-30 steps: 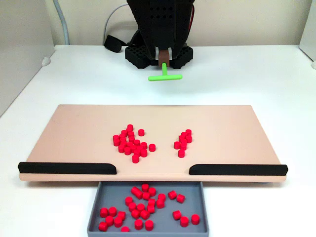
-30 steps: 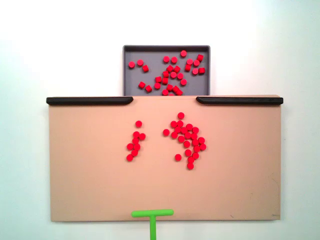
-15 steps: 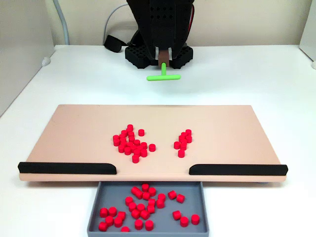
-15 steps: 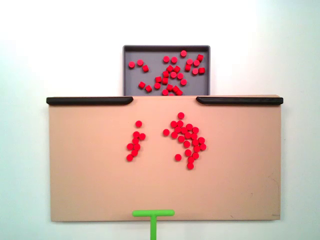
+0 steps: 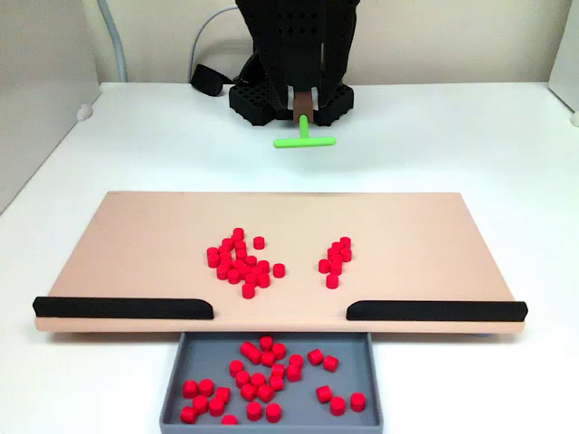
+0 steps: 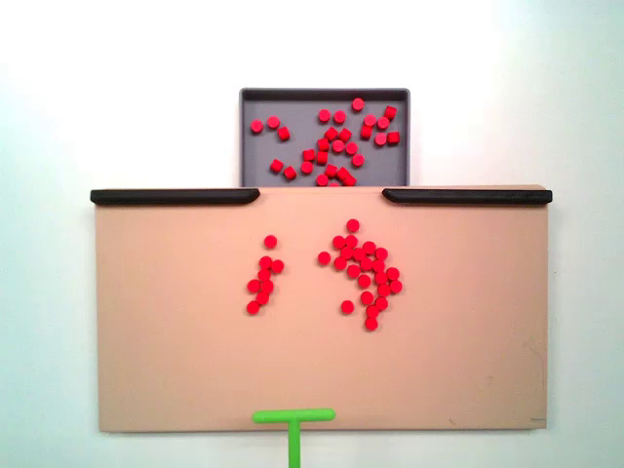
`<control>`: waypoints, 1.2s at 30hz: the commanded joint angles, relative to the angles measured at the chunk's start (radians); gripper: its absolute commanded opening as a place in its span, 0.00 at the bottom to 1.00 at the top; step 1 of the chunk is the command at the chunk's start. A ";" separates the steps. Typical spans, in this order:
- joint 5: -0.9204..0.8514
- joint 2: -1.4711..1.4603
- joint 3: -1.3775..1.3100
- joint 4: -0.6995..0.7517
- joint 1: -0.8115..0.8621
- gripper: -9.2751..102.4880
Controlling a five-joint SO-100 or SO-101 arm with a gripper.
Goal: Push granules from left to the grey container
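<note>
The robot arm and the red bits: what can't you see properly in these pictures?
- The jaws: in a fixed view the arm's black body covers them, so open or shut can't be told.
- The green pusher: the bottom edge of a fixed view cuts off its stem.
- The grey container: the bottom edge crops its near rim.

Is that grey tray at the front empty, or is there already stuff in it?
Not empty. The grey tray already holds many red pellets scattered across its floor, with grey floor showing between them; more pellets lie on the tan board.
</note>
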 commanded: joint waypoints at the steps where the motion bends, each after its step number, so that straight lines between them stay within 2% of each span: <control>1: 0.041 0.015 -0.020 -0.003 -0.002 0.08; 9: 0.264 0.074 -0.021 0.006 -0.114 0.08; 20: 0.765 0.026 -0.037 -0.003 -0.288 0.08; 28: 1.201 -0.169 -0.198 -0.005 -0.344 0.08; 36: 1.488 -0.383 -0.454 -0.005 -0.393 0.08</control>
